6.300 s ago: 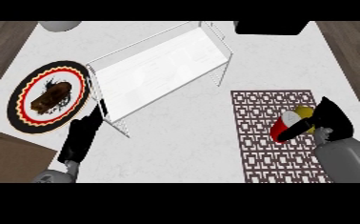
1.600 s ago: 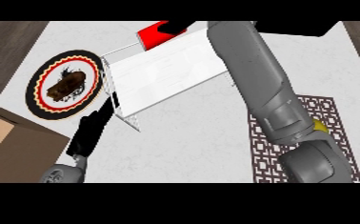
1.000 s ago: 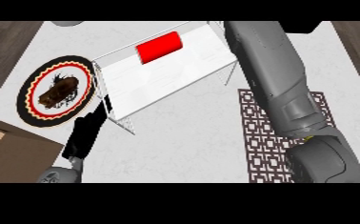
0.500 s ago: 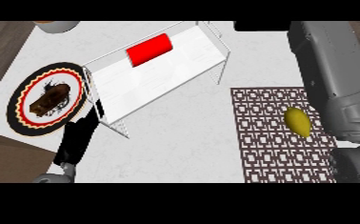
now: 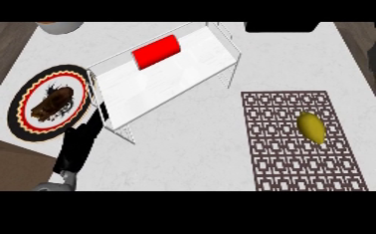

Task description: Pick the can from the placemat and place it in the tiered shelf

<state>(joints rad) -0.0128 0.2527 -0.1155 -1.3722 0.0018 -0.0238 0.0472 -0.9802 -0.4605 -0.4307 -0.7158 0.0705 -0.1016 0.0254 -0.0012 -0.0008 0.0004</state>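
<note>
- The pale marbled desk (image 5: pixel 183 148) is seen from above, and the grey right forearm that crossed its right side half a second ago has been withdrawn out of view; the right hand is no longer shown, so its state cannot be told.
- The white wire-framed tiered shelf (image 5: pixel 220 54) stands tilted across the upper middle of the desk, and the red cylindrical can (image 5: pixel 155 51) is found lying on its side on the shelf's top tier, near the middle of its back edge, where it was a second ago.
- The task is therefore judged to be finished: the can has been left off the placemat and on the shelf, released, with nothing touching it.
- The dark brown lattice-patterned placemat (image 5: pixel 283 143) lies at the right, well apart from the shelf; only a yellow lemon (image 5: pixel 312 127) is carried on it.
- A round plate with a red, yellow and black rim (image 5: pixel 22 103) is set at the left, just beside the shelf's near left leg, with a brown piece of food (image 5: pixel 51 102) on it.
- The black left hand (image 5: pixel 77 146) is shown at the lower left with straight, relaxed fingers pointing up toward the shelf's corner, resting and holding nothing.
- Nothing is seen to block the shelf.
</note>
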